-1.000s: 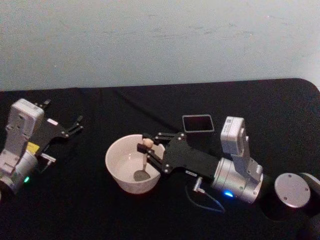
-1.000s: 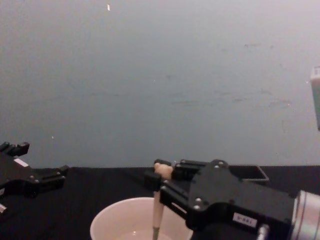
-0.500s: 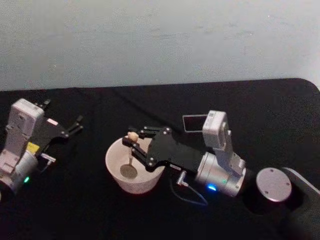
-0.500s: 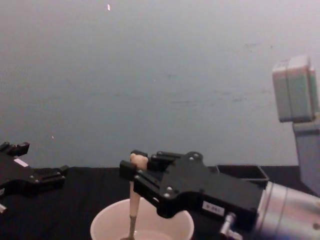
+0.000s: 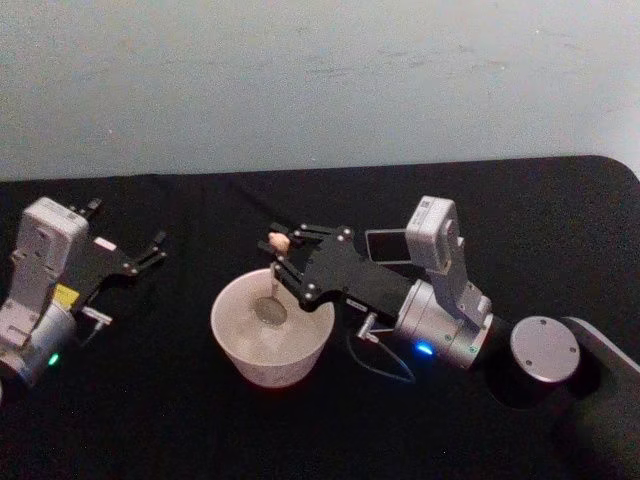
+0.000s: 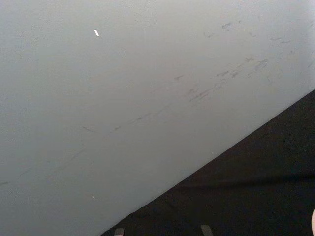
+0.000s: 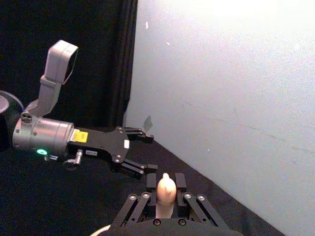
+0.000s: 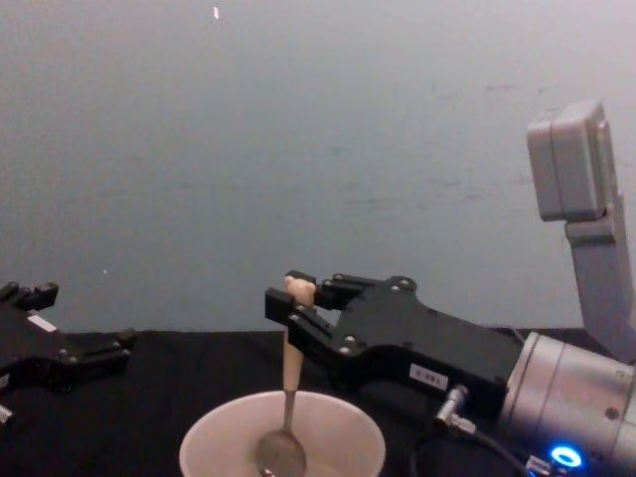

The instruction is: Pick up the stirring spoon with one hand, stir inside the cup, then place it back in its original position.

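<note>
My right gripper is shut on the beige handle of the stirring spoon, just below its small bear head. The spoon hangs nearly upright with its shiny bowl inside the cream-white cup, toward the cup's far side. In the right wrist view the bear head sticks up between the closed fingers. The dark square holder stands behind the right arm, partly hidden by its wrist. My left gripper is held open above the table at the far left.
A black cloth covers the table, and a pale wall stands behind it. The right arm's grey wrist and round joint cap lie to the right of the cup. Bare cloth lies between the cup and the left arm.
My right gripper has swung the spoon from the cup's near left side toward its far side and lifted it a little. The left arm has stayed still.
</note>
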Controlling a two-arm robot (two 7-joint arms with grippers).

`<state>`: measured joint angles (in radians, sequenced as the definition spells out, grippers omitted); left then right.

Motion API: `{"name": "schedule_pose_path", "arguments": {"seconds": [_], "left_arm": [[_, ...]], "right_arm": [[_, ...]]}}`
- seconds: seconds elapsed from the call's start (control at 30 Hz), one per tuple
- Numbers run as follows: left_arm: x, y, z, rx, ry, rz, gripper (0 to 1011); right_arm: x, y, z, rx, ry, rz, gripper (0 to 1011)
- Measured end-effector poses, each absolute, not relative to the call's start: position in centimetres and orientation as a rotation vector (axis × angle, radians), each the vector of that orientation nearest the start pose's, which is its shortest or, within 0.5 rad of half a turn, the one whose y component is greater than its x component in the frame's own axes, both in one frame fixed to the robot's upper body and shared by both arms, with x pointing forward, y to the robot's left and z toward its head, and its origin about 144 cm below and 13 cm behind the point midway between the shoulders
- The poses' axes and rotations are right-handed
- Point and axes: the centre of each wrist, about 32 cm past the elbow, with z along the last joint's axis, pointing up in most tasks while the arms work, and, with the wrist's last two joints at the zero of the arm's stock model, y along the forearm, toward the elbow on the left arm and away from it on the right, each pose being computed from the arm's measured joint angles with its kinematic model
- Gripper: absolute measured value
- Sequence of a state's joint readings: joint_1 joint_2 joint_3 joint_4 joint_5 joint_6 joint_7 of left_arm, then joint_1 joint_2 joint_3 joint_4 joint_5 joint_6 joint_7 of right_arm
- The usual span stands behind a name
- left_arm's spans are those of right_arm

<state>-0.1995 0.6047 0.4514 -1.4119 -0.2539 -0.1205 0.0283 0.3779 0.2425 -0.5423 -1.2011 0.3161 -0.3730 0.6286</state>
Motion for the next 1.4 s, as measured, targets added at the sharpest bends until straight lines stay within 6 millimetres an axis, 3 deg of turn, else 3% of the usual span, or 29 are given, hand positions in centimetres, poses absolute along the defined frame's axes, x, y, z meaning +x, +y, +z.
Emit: {"name": "schedule_pose_path", "arguments": {"seconds": [0.63, 1.07, 1.4], "left_arm": [[48.9, 31.0, 114.0, 0.304, -0.285, 1.248, 1001], [48.9, 31.0, 114.0, 0.304, -0.285, 1.248, 1001], [48.9, 31.0, 114.0, 0.304, -0.285, 1.248, 1001]], "right_arm": [[53.4, -18.8, 113.1, 0.068, -0.234, -0.558, 214], [51.5, -20.4, 113.1, 0.07, -0.201, -0.551, 214], [50.3, -19.2, 113.1, 0.085, -0.174, -0.489, 214]]}}
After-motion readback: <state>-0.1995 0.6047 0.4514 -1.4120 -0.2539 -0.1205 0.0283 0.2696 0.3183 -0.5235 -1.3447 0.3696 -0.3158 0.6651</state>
